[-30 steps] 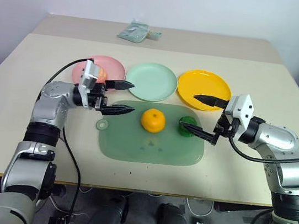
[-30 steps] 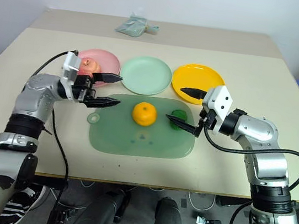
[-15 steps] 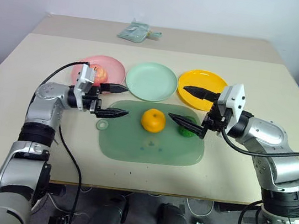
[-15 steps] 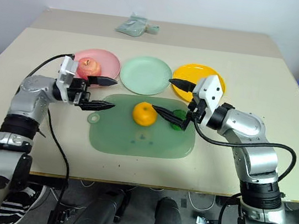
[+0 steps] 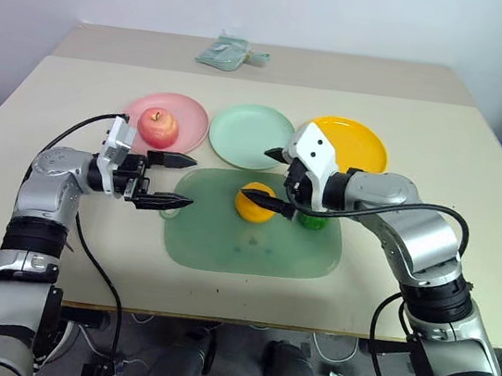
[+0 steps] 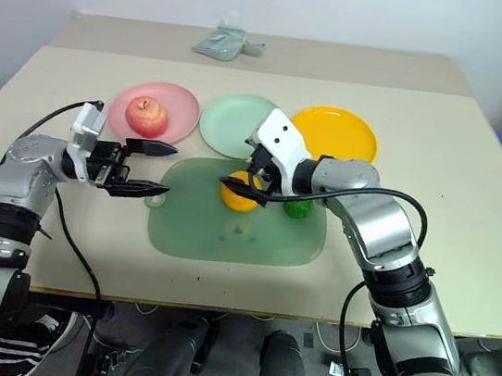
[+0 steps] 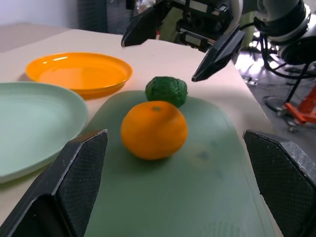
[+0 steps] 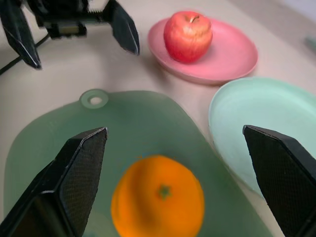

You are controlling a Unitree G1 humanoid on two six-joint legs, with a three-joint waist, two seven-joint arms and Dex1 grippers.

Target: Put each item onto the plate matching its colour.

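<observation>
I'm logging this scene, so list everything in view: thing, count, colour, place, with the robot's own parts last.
table: one, beige, under everything.
mat: one, pale green, on the table's near middle.
pink plate: one, far-left of the mat.
apple: one, red-pink, on the pink plate.
mint green plate: one, middle of the plate row, bare.
yellow-orange plate: one, right end of the row, bare.
mandarin: one, orange, on the mat.
green ball: one, dark green, bumpy, on the mat beside the mandarin.
packet: one, pale green, at the table's far edge.
left gripper: one, black fingers, open, at the mat's left edge, holding nothing.
right gripper: one, black fingers, open, over the mandarin.
</observation>
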